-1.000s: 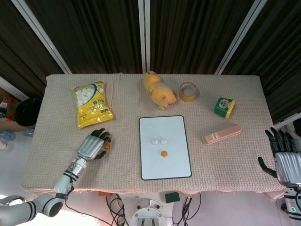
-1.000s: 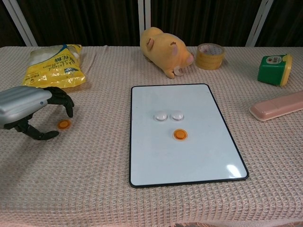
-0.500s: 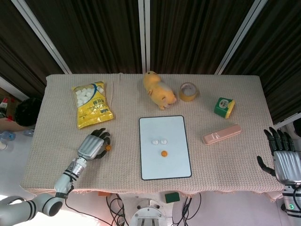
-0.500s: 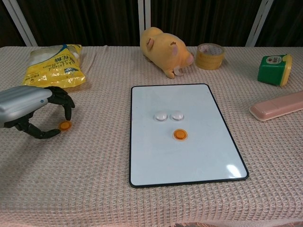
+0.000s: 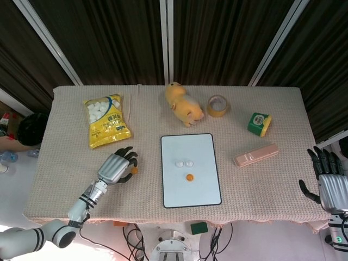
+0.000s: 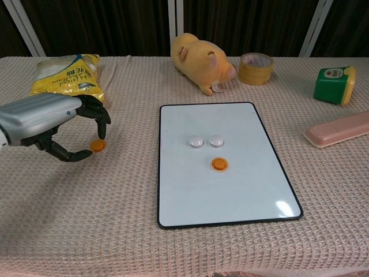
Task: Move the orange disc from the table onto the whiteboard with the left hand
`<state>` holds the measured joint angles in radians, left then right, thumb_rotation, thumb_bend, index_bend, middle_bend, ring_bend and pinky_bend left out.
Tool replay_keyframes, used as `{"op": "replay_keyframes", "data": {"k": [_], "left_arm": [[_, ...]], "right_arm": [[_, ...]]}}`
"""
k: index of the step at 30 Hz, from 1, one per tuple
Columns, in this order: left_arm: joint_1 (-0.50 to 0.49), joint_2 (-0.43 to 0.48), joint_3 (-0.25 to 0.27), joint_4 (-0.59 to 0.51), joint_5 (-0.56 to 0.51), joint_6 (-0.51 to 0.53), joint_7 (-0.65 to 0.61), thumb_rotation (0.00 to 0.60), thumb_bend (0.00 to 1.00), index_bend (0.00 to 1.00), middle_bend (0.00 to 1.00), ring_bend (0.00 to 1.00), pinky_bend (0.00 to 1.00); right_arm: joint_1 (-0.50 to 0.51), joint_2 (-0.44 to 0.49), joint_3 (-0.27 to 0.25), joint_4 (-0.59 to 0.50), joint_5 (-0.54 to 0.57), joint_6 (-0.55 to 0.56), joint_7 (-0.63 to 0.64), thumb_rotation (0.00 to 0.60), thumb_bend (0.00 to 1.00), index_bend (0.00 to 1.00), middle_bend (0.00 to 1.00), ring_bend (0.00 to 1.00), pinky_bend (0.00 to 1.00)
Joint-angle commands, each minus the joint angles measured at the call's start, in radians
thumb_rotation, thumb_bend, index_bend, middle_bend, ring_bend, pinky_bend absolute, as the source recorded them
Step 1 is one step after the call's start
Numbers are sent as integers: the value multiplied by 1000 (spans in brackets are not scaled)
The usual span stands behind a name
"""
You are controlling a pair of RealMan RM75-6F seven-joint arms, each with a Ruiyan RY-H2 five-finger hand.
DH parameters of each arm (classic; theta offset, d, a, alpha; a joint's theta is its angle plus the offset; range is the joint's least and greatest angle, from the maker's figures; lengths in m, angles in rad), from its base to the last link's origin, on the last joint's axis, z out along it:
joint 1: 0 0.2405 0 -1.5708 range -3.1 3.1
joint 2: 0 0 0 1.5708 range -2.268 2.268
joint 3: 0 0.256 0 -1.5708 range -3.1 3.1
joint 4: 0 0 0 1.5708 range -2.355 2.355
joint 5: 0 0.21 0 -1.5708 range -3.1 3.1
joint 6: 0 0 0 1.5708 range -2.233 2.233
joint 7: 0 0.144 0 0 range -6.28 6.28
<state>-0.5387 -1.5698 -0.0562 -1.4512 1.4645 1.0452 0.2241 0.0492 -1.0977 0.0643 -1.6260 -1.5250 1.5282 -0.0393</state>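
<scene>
A small orange disc is pinched between the thumb and a fingertip of my left hand, just above the cloth and left of the whiteboard. The whiteboard lies flat at the table's middle. It carries a second orange disc and two white discs. My right hand hangs off the table's right edge with its fingers spread and nothing in it; the chest view does not show it.
A yellow snack bag lies behind my left hand. A yellow plush toy and a tape roll sit beyond the whiteboard. A green container and a pink case lie to the right.
My left hand closed its thumb and finger on the orange disc and carried it to the right, towards the whiteboard. The right hand barely moved.
</scene>
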Motion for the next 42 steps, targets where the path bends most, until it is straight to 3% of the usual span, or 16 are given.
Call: {"op": "replay_keyframes", "data": {"k": [1,7,16,24,31,42], "left_arm": [[-53,-8,-18,-57,12,-47,40,600,312,480,253,107,221],[-118,-84,-33,-44,9,-97,123,600,312,499,252,107,220],[-173,-195,-51,44,20,-102,99,600,312,532,214,75,205],[-219,-233,-66,79,35,-110,72,600,312,569,195,55,172],[-254,-258,-69,111,-15,-168,104,600,312,576,183,45,162],[-275,-268,-72,124,-48,-176,121,600,312,584,183,45,155]], "right_arm": [[0,2,2,-1,1,1,2,600,327,0,0,0,0],[-2,2,10,9,-13,26,24,600,327,0,0,0,0],[-8,7,13,13,-19,44,38,600,327,0,0,0,0],[-13,15,16,9,-19,53,44,600,327,0,0,0,0],[-18,14,16,17,-10,52,51,600,327,0,0,0,0],[-19,0,24,36,-5,61,45,600,327,0,0,0,0]]}}
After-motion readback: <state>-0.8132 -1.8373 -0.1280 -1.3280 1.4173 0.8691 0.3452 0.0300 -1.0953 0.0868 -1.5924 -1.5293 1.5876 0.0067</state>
